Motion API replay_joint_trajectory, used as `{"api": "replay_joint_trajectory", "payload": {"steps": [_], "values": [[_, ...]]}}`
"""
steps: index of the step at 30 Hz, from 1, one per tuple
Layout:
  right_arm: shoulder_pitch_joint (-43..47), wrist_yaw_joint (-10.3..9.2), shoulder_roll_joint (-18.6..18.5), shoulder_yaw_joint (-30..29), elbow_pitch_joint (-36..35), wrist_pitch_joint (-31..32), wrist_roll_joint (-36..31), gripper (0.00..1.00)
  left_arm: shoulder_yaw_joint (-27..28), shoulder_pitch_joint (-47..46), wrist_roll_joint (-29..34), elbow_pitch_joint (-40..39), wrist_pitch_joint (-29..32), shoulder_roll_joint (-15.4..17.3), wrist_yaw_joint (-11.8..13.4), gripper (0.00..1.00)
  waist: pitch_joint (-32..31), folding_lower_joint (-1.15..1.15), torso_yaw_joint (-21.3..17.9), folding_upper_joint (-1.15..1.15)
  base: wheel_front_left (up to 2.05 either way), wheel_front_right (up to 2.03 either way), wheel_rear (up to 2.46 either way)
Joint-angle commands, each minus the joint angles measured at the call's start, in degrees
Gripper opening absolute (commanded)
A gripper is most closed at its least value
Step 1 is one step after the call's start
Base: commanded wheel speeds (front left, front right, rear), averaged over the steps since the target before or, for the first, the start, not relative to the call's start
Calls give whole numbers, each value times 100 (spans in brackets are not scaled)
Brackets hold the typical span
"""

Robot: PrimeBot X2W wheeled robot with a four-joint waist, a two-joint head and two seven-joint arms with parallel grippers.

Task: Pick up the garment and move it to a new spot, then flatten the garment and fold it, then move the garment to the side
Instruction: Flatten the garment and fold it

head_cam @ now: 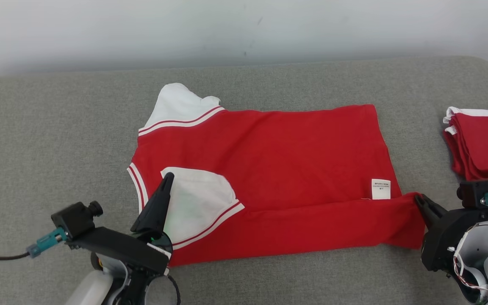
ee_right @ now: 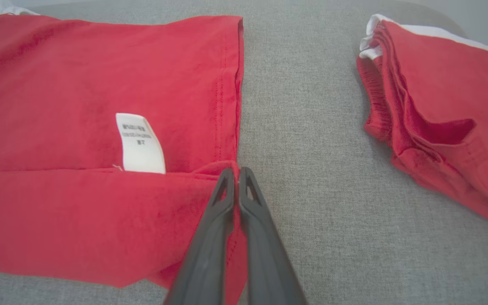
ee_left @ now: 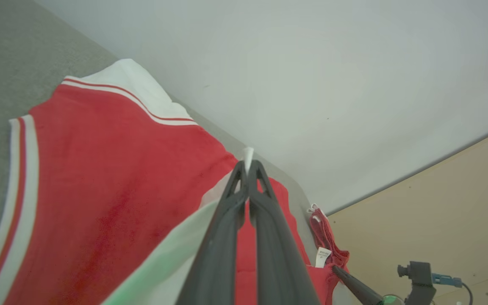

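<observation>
The garment [head_cam: 278, 148] is a red shirt with white sleeves and red-and-white striped trim, spread on the grey table [head_cam: 57, 127] with its collar end to the left. Its near long edge is folded back over the body, and a white care label [head_cam: 381, 189] shows at the fold. My left gripper [head_cam: 168, 176] is shut on the tip of the near white sleeve; a sliver of white cloth pokes out between its tips [ee_left: 248, 163]. My right gripper [head_cam: 418, 198] is shut on the folded hem corner of the garment [ee_right: 79, 76], pinching red cloth [ee_right: 236, 171] beside the label [ee_right: 139, 144].
A stack of folded red garments [head_cam: 485, 144] lies at the table's right edge, close to my right arm and also in the right wrist view [ee_right: 447, 106]. A pale wall runs behind the table. Bare grey table lies left of the shirt and along the front.
</observation>
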Motion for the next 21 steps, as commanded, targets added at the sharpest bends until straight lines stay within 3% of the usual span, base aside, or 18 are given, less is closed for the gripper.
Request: {"api": "replay_joint_trajectory", "payload": {"steps": [1,10,11,12,13,14,15,16,17,21], "values": [[-36,-11,-13,12,43,-9,-50,0,-40,-141,136,135,-20,63,-10,0,11,0,1,-1,0,0,0],[-339,-11,35,198,307,-116,-101,0,-227,-658,621,1040,-165,-9,29,0,40,0,-10,-1,0,0,0],[-359,-11,20,208,347,-110,-146,8,-258,-696,709,1103,-197,-1,45,0,37,0,-1,-1,0,0,0],[-359,-11,20,208,347,-110,-146,8,-258,-696,709,1103,-197,-1,45,0,37,0,-1,-1,0,0,0],[-351,-11,24,181,420,-88,-138,98,-274,-719,741,1180,-213,-31,79,0,29,0,12,-1,0,0,0],[-346,-11,46,144,468,-91,-168,100,-278,-767,828,1272,-262,-35,143,0,18,0,27,-1,0,0,0],[-342,-11,71,118,502,-102,-186,100,-288,-841,1008,1347,-335,-2,224,27,4,0,39,-1,0,0,0],[-334,-11,88,99,528,-114,-195,100,-301,-875,1111,1437,-385,-19,317,82,-16,0,53,-1,0,0,0],[-323,-11,97,73,544,-135,-201,100,-327,-903,1270,1528,-431,-16,411,100,-41,0,61,-1,0,0,0],[-179,-11,108,-88,481,-125,-190,100,-447,-873,1858,1689,-545,105,687,100,-202,0,94,-1,0,0,0]]}}
